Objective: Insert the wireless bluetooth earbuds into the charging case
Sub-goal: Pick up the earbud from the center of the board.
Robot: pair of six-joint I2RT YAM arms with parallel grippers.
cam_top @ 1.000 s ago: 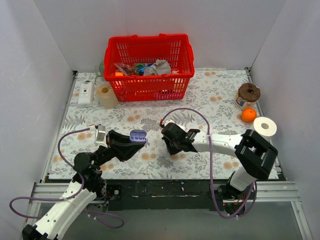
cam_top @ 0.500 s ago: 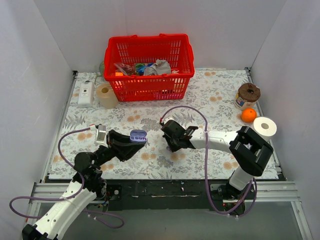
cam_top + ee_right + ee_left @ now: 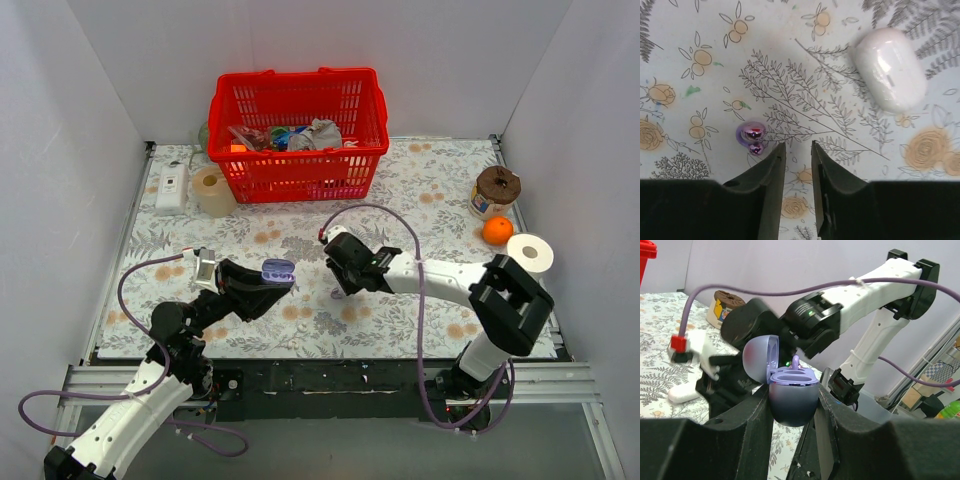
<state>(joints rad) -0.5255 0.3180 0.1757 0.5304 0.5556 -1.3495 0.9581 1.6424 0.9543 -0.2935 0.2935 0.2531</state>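
One loose earbud (image 3: 753, 134) lies on the floral mat (image 3: 700, 30), below the charging case (image 3: 790, 410) and on its right-arm side. What looks like a seated earbud (image 3: 796, 364) already stands in one well of the case, its stem poking up. By that reading the task is about half done, and the step in hand is picking up the second bud.

The left gripper (image 3: 793, 392) pinches the body of the case between its fingers, clear of the mat, with the hollow facing up and the lid hinged back. The left arm is raised and angled inward.

The right arm stretches low across the mat from the far side of the case, wrist tilted down at a slant. The right gripper (image 3: 797, 146) has its jaws a narrow gap apart with nothing between them. The bud sits just outside one fingertip, not in the gap.

The next move calls for a small sideways shift to straddle the bud, then a gentle close, since so small and glossy a thing could easily squirt away. A white capsule (image 3: 890, 67) lies on the same side of the case, well clear of the bud.
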